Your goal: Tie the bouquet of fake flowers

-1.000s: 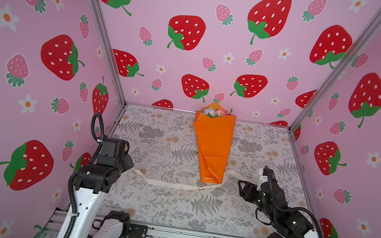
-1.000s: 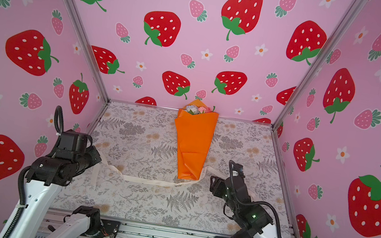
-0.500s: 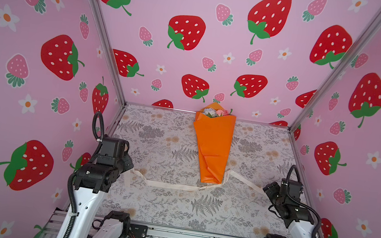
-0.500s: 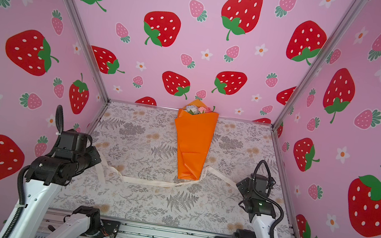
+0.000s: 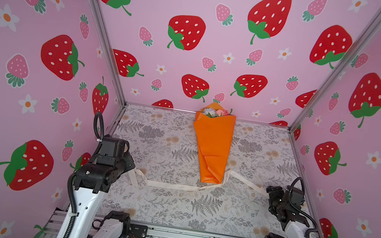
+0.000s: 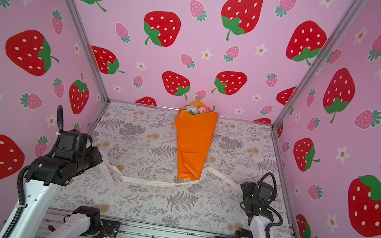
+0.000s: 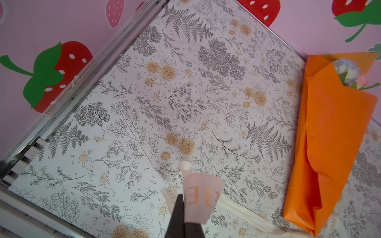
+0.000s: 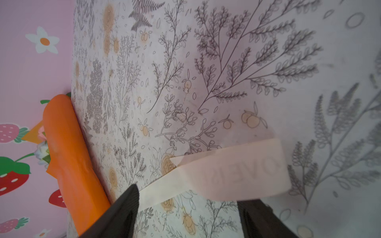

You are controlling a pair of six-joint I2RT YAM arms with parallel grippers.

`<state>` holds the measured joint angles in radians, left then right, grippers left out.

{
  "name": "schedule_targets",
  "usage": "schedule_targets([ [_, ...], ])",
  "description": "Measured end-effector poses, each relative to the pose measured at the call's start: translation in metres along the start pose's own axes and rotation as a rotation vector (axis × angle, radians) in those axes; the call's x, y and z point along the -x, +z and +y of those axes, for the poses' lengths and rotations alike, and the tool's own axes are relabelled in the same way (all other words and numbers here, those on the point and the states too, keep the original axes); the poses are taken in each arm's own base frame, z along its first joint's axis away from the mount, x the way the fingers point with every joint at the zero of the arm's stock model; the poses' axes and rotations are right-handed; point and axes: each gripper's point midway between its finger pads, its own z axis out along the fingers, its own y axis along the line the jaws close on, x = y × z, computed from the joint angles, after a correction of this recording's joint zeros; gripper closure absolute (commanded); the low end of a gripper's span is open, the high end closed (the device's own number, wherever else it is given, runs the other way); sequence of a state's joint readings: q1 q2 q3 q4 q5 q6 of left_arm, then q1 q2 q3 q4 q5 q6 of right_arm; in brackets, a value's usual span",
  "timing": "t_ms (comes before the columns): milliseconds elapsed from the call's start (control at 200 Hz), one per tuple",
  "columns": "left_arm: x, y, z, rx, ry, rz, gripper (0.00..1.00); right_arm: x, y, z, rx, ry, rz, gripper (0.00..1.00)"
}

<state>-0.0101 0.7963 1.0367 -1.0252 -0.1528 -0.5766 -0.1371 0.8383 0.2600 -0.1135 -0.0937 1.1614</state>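
Under the bouquet (image 5: pixel 212 144), seemingly, runs the ribbon (image 5: pixel 173 186).

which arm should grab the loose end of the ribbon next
Right. The right gripper is open, and the free end of the ribbon lies just ahead between its fingers. The left gripper is shut on the ribbon's other end, across from the bouquet.

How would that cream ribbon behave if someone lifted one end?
Probably floppy: the ribbon lies in slack bends across the table and curls over where the left tool pinches it. Likely very light: it looks thin enough that its lettering shows through. Pulling hard might tug the bouquet, since it seems to pass under the wrapper's narrow end.
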Motion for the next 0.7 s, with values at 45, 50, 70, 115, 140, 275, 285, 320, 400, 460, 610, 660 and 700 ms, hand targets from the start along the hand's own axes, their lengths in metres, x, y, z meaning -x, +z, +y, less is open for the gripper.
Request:
schedule_targets([
  [45,0.0,0.001,-0.001,-0.004,0.001,0.005,1.0,0.004,0.003,-0.002,0.004,0.022,-0.013,0.33],
  [50,0.0,0.001,-0.001,-0.004,0.001,0.005,1.0,0.005,0.004,-0.002,0.004,0.023,-0.014,0.34],
  [70,0.0,0.001,-0.002,-0.005,0.001,0.006,1.0,0.006,0.005,-0.003,0.006,0.036,-0.018,0.36],
  [115,0.0,0.002,-0.002,-0.005,0.001,0.006,1.0,0.01,0.008,-0.007,0.011,0.057,-0.025,0.41],
  [140,0.0,0.002,-0.002,-0.005,0.001,0.006,1.0,0.011,0.01,-0.01,0.011,0.07,-0.029,0.48],
  [275,-0.003,0.004,-0.001,0.0,0.003,0.015,1.0,0.024,0.01,-0.009,0.034,0.068,-0.069,0.9],
  [285,-0.003,0.005,0.0,0.001,0.004,0.016,1.0,0.025,0.01,-0.008,0.036,0.059,-0.073,0.92],
  [320,-0.004,0.005,0.0,0.003,0.005,0.019,1.0,0.031,0.008,-0.004,0.045,0.037,-0.088,0.97],
  [400,-0.004,0.007,0.001,0.011,0.009,0.02,1.0,0.051,-0.002,0.012,0.063,-0.009,-0.151,1.0],
  [460,-0.002,0.008,0.003,0.028,0.013,0.016,1.0,0.075,-0.018,0.03,0.08,-0.058,-0.234,1.0],
  [610,0.003,0.009,0.019,0.126,0.037,-0.001,1.0,0.138,-0.084,0.08,0.121,-0.171,-0.519,1.0],
  [660,0.008,0.007,0.025,0.172,0.045,-0.009,1.0,0.153,-0.106,0.091,0.112,-0.203,-0.603,1.0],
  [700,0.014,0.004,0.029,0.202,0.049,-0.022,1.0,0.164,-0.122,0.097,0.097,-0.222,-0.663,1.0],
])
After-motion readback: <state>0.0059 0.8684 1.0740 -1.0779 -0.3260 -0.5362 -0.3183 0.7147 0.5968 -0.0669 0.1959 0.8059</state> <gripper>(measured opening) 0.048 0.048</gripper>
